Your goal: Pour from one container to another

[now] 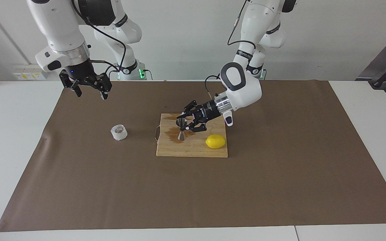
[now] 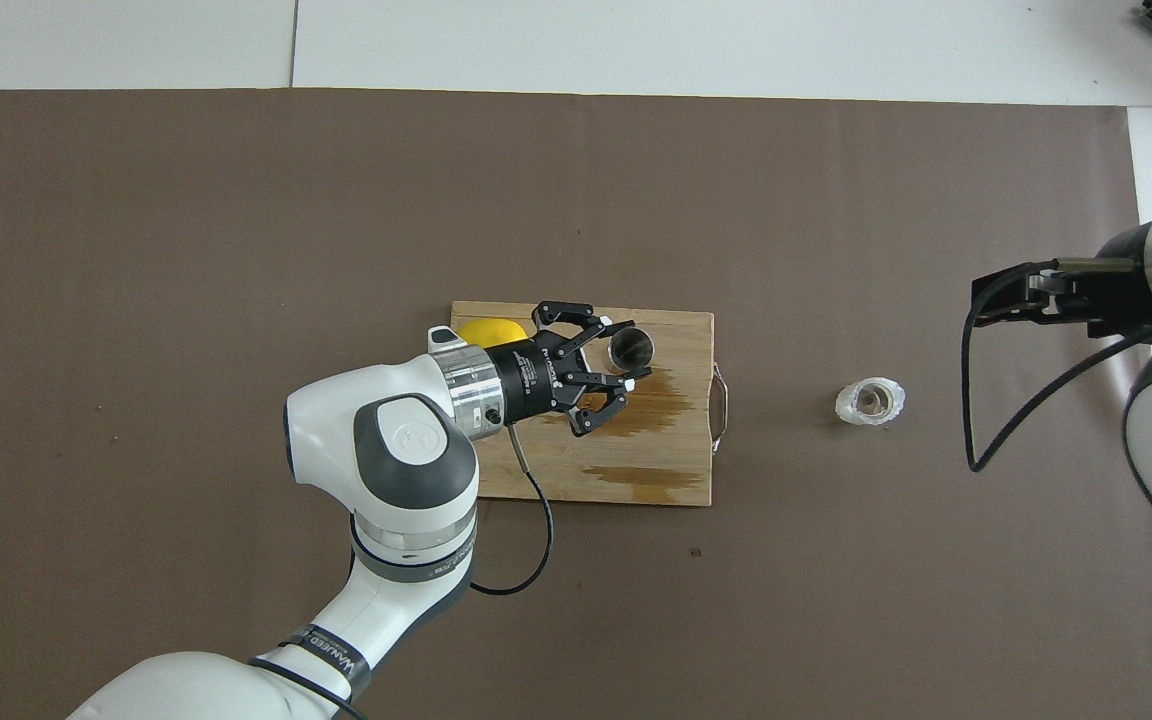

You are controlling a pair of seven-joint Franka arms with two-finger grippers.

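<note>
The steel hourglass jigger (image 1: 181, 128) is upright over a wooden cutting board (image 1: 193, 150) at the middle of the table; it also shows in the overhead view (image 2: 629, 348). My left gripper (image 1: 185, 123) is low and nearly level, its fingers on either side of the jigger's upper cone; I cannot tell if they touch it. It also shows from above (image 2: 631, 352). The squat translucent ribbed cup (image 1: 119, 132) stands alone on the brown mat toward the right arm's end (image 2: 870, 402). My right gripper (image 1: 90, 93) is open and empty in the air over the mat (image 2: 978, 300).
A yellow lemon (image 1: 215, 141) lies on the board (image 2: 681, 335) beside the jigger, toward the left arm's end (image 2: 491, 331). Dark wet stains (image 2: 651, 405) mark the board. A brown mat (image 1: 280, 187) covers most of the white table.
</note>
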